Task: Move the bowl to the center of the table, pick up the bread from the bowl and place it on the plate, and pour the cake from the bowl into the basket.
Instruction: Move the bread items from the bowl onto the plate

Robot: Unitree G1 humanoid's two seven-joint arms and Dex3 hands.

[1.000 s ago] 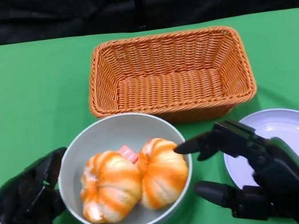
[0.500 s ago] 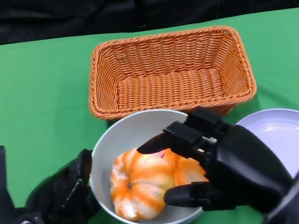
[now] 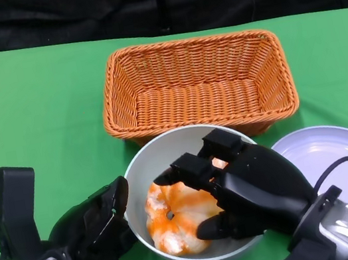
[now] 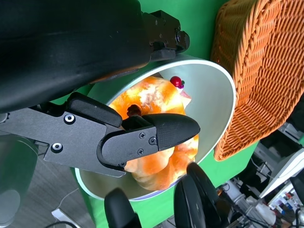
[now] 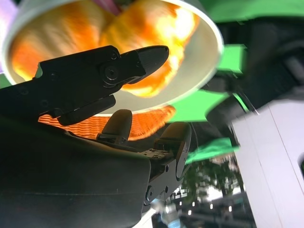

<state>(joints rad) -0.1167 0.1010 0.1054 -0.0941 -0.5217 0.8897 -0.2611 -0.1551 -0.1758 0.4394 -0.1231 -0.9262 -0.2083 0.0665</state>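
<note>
The grey bowl (image 3: 157,148) sits in front of the basket (image 3: 196,85), tipped a little toward me. My left hand (image 3: 96,232) is open against the outside of its left side, as the head view shows at the hand (image 4: 142,137) and bowl (image 4: 211,104). Orange-striped bread (image 3: 174,217) lies in the bowl. My right hand (image 3: 251,187) reaches over it with fingers spread, hiding a second bread; no grip shows. The right wrist view has that hand (image 5: 109,95) just above the bread (image 5: 156,28). A pink cake (image 4: 179,84) with a red cherry lies behind the bread (image 4: 152,97).
The empty white plate (image 3: 340,154) lies to the right of the bowl, partly under my right forearm. The orange wicker basket is empty and stands just behind the bowl. Green cloth covers the table; a black backdrop runs along its far edge.
The bowl has slid right toward the table's middle, with my left hand following against its side. My right hand has moved left from beside the bowl to over the bread.
</note>
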